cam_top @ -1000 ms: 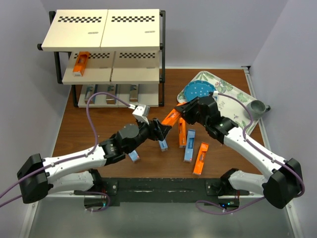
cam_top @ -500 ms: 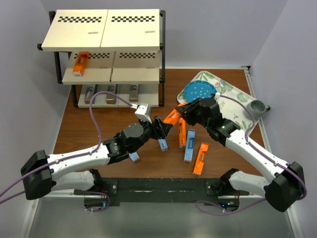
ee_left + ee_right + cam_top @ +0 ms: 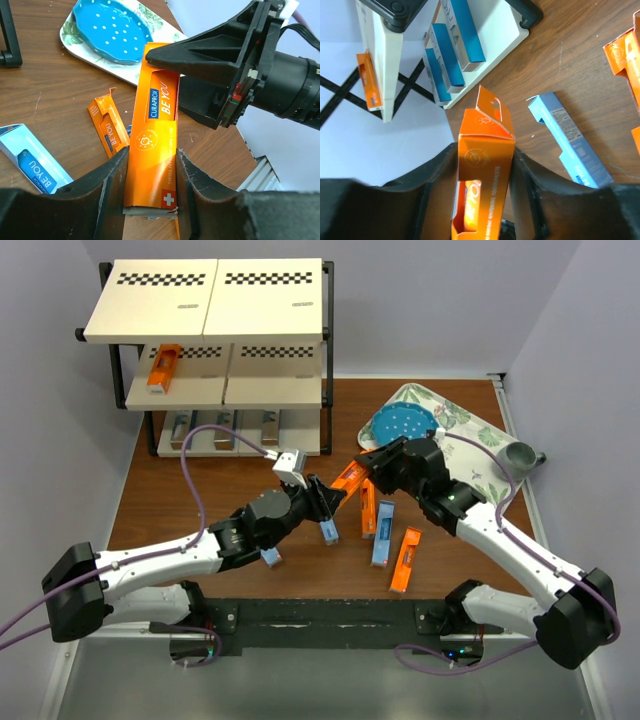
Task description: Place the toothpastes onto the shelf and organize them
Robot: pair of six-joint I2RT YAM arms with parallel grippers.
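Two grippers share one orange carton point(image 3: 347, 477).

**Top view:** the left gripper point(image 3: 326, 497) is clamped on the carton's nearer end and the right gripper point(image 3: 366, 466) is closed on the farther end. The carton lies tilted between their tips. The shelf point(image 3: 215, 300) stands well beyond the left gripper, and loose cartons point(image 3: 382, 535) lie on the table point(image 3: 200, 490) below both tools.

**Left wrist view:** both fingers point(image 3: 116, 170) press the carton's long sides, and the other arm's dark finger caps its far end.

**Right wrist view:** the carton fills the gap between the fingers point(image 3: 442, 175). Its open flap point(image 3: 492, 107) juts past the tips, with the shelf's bottom tier beyond and to the left.

**Hazard, as a judgement:** with both tools gripping thin card, a pull by either arm before the other lets go could crush or tear the carton. A release before the new grip is firm could drop it among the loose cartons. The raised flap might also snag on a shelf board.

**Change:** one second earlier the left fingers stood apart around the carton's end, and now they are shut on it. The left arm has edged forward, while the right gripper and the carton have scarcely shifted
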